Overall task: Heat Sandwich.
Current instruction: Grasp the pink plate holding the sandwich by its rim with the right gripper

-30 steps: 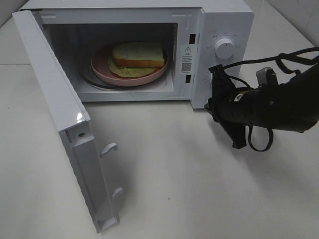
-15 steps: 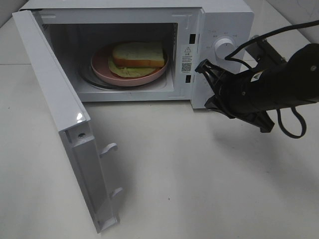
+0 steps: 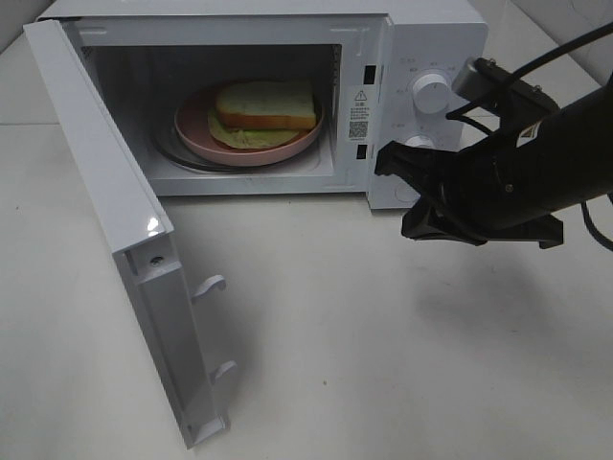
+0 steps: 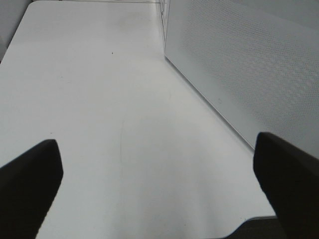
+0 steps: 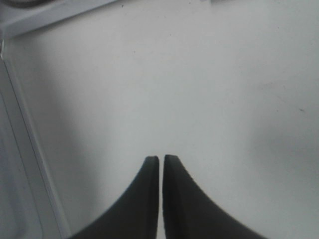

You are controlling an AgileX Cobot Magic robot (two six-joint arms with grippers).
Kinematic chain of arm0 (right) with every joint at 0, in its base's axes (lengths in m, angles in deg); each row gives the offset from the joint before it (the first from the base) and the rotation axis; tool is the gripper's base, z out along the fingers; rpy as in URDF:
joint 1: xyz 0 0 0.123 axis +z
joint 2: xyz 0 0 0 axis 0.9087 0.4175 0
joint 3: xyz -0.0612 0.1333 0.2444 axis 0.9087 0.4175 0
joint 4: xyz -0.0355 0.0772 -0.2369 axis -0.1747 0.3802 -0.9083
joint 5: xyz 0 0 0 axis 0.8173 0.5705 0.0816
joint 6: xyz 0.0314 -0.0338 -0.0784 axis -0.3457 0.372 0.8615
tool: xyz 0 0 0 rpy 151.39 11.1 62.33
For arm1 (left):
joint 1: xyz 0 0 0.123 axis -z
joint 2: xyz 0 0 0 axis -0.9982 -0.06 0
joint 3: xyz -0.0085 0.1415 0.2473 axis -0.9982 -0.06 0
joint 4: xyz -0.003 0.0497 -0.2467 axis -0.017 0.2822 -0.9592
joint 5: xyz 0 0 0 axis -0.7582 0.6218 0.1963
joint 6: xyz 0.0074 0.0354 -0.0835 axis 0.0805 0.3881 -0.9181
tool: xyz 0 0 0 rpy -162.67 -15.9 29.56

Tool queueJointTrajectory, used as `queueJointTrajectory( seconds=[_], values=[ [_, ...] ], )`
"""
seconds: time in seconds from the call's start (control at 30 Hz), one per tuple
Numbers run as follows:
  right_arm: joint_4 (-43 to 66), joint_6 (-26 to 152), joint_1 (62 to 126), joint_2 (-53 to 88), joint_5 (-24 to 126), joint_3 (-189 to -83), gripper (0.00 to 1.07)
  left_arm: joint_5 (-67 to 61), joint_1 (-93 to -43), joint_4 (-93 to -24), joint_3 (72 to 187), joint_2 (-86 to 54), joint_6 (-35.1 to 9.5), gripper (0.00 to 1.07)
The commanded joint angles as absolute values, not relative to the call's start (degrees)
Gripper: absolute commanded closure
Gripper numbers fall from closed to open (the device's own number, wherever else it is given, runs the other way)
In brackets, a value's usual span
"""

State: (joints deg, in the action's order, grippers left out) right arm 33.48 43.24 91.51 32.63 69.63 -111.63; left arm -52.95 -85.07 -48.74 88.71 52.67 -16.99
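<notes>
Moved: right gripper [image 3: 383, 161] has swung left, before the microwave [image 3: 436, 38] controls.
Sandwich [image 3: 265, 105]: inside the open oven, well left of it.
Pose: arm level, jaws pressed together, empty.

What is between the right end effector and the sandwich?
Between right end effector and sandwich, high view shows the plate rim and microwave's labelled frame.

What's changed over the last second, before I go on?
The right gripper swung round and closer to the control panel, jaws shut, holding nothing. The sandwich, pink plate and open microwave door stayed as they were.
</notes>
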Motion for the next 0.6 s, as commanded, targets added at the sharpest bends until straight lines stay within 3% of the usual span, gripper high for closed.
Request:
queueJointTrajectory(
  seconds=[0.03, 0.37, 0.6],
  values=[
    [30.8, 47.4, 91.5, 32.1, 75.1, -113.4, 1.01, -52.7, -85.3, -49.2, 88.7, 53.5, -17.2, 0.07],
    [21.6, 69.6, 91.5, 32.1, 88.2, -119.4, 0.98, -52.7, -85.3, -49.2, 88.7, 53.5, -17.2, 0.07],
    [18.4, 98.2, 91.5, 32.1, 89.1, -120.2, 0.96, -52.7, -85.3, -49.2, 88.7, 53.5, -17.2, 0.07]
  ],
)
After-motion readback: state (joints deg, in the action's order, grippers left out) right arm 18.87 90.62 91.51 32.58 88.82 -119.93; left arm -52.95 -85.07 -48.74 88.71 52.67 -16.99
